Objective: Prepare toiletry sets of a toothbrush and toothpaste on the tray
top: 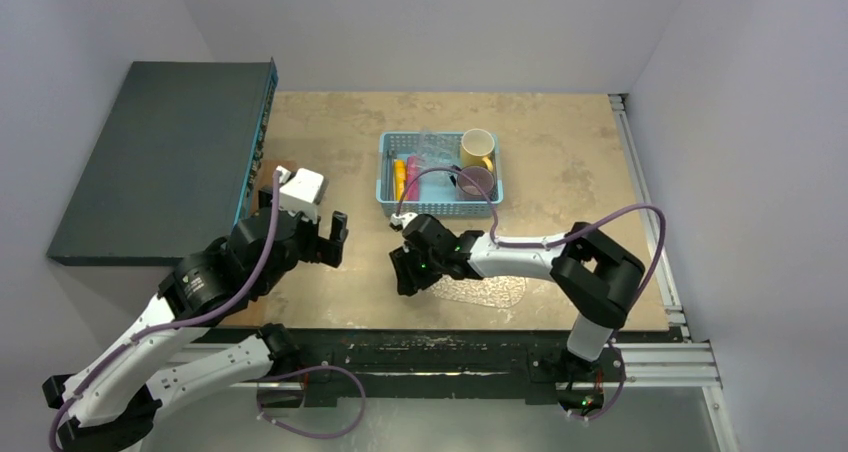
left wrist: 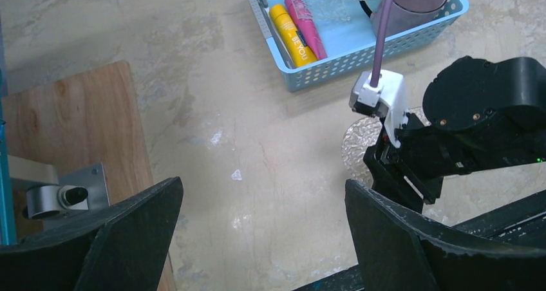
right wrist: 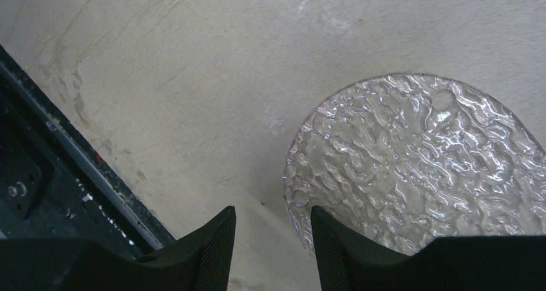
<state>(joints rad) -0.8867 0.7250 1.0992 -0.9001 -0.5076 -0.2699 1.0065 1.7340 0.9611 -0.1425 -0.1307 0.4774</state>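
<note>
The tray (right wrist: 418, 168) lies bare on the worktop (right wrist: 257, 59) close to its near edge. Its long axis runs left to right along that edge, and its rounded left end sits just beside the right hand (right wrist: 272, 214). That hand's fingers stand partly apart with nothing between them. The left hand (left wrist: 263, 187) hangs spread wide and empty, well apart from the tray.

The yellow-orange tube (left wrist: 288, 27) and the magenta-pink tube (left wrist: 306, 24) lie side by side, touching, inside the light-blue basket (left wrist: 335, 65) against its left wall. Their long axes point away from the arms. Which end carries the cap I cannot tell. A clear crinkled wrapper lies next to them, and I cannot make out the toothbrushes for certain.

Likely trouble:
- The tubes are pressed together against the basket wall, so a finger may catch the slats or lift both at once.
- The right arm's purple cable (left wrist: 381, 33) drapes across the purple mug (left wrist: 412, 1) and could drag on it during a reach.
- The tray looks light, so a low pass of the right hand could shove it toward the edge.
</note>
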